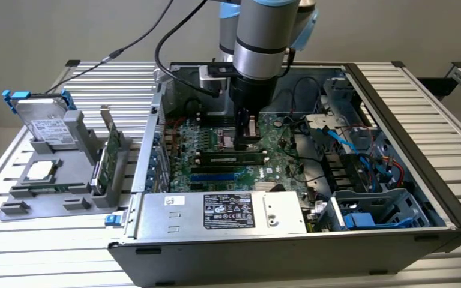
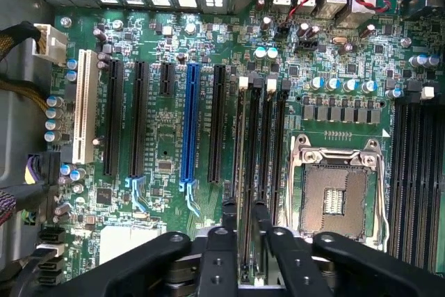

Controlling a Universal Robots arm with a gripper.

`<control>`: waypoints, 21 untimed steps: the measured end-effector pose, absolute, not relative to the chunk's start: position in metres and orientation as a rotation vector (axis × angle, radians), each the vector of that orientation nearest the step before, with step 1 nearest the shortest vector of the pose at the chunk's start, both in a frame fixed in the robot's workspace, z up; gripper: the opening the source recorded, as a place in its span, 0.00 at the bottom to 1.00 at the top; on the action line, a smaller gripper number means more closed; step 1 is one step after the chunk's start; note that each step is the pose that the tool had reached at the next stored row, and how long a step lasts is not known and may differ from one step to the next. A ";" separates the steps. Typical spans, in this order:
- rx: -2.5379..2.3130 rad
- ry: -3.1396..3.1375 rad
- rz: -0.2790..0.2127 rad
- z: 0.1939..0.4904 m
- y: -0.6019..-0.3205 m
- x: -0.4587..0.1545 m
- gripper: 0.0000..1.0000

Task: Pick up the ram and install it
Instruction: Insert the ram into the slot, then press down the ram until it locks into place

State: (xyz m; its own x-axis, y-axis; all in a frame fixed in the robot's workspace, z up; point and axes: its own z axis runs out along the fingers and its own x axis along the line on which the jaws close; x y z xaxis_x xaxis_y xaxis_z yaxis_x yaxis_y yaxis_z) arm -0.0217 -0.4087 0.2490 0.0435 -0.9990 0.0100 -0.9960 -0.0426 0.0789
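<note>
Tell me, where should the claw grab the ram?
I'd pinch the ram across its two flat faces, near the middle of its top edge, coming straight down. It stands on edge on the motherboard, so only the top is free.

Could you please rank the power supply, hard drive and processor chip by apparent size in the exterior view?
1. power supply
2. hard drive
3. processor chip
The power supply is nearer the camera, but the gaps are plain.

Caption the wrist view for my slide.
Hand straddling the ram, standing edge-on on the motherboard near the empty processor socket.
</note>
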 end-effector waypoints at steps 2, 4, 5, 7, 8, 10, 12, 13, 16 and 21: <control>2.222 -2.128 -0.073 0.249 -0.409 -0.022 0.13; 2.222 -2.128 -0.073 0.249 -0.409 -0.022 0.10; 2.222 -2.128 -0.073 0.249 -0.409 -0.022 0.10; 2.222 -2.128 -0.073 0.249 -0.409 -0.022 0.10; 2.222 -2.128 -0.073 0.249 -0.409 -0.022 0.10; 2.222 -2.128 -0.073 0.249 -0.409 -0.022 0.10; 2.222 -2.128 -0.073 0.249 -0.409 -0.022 0.10; 2.222 -2.128 -0.073 0.249 -0.409 -0.022 0.10; 2.222 -2.128 -0.073 0.246 -0.409 -0.020 0.10; 2.223 -2.128 -0.073 0.238 -0.409 -0.007 0.10</control>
State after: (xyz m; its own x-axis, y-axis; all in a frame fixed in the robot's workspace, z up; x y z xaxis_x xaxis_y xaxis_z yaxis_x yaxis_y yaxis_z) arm -0.0074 -0.4087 0.2378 0.0440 -0.9990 0.0099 -0.9960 -0.0430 0.0788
